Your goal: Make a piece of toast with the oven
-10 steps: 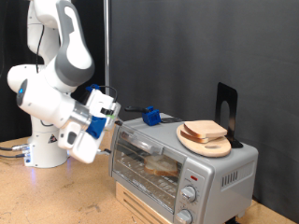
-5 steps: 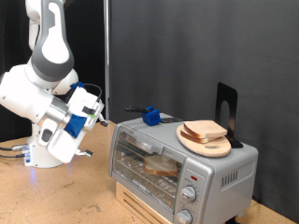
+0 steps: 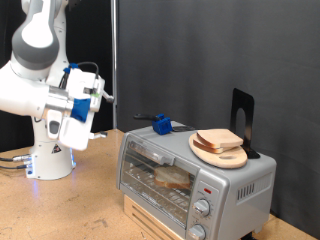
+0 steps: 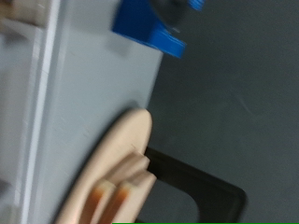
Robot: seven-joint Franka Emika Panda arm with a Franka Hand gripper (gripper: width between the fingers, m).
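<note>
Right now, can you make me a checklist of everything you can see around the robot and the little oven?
Surface: wooden table, oven on a light wooden stand.
Job's things: oven door shut, a piece of toast inside on the rack.
Clutter: round wooden board with spare bread slices on the oven top; blue object; black stand.
Gripper: gripper raised at the exterior view's left, away from the oven, nothing seen in it.
Cables: cables by the robot base.
Surroundings: black backdrop.

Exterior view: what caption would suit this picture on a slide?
Bread slice inside the closed oven; robot fingers raised off to its left, holding nothing.
</note>
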